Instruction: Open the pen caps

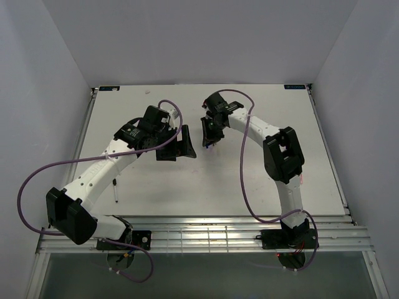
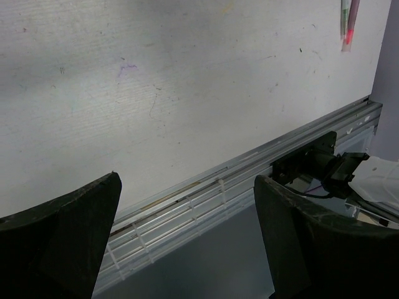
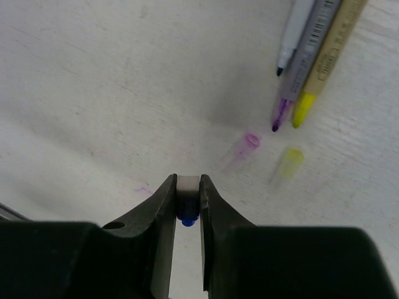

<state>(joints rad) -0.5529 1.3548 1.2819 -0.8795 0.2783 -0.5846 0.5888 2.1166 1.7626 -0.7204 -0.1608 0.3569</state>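
Note:
My right gripper is shut on a pen cap with a blue end, held end-on just above the table. Beyond it lie a pink pen cap and a pale yellow pen cap, both off their pens. Three uncapped pens lie side by side at the upper right: a white one, a grey one with a purple tip, and a yellow one. My left gripper hangs open and holds nothing. From above, the left gripper and the right gripper sit close together mid-table.
Two more pens, pink and grey-green, lie at the top right of the left wrist view. A lone pen lies by the left arm. The slotted metal rail runs along the table's near edge. Purple cables loop beside both arms.

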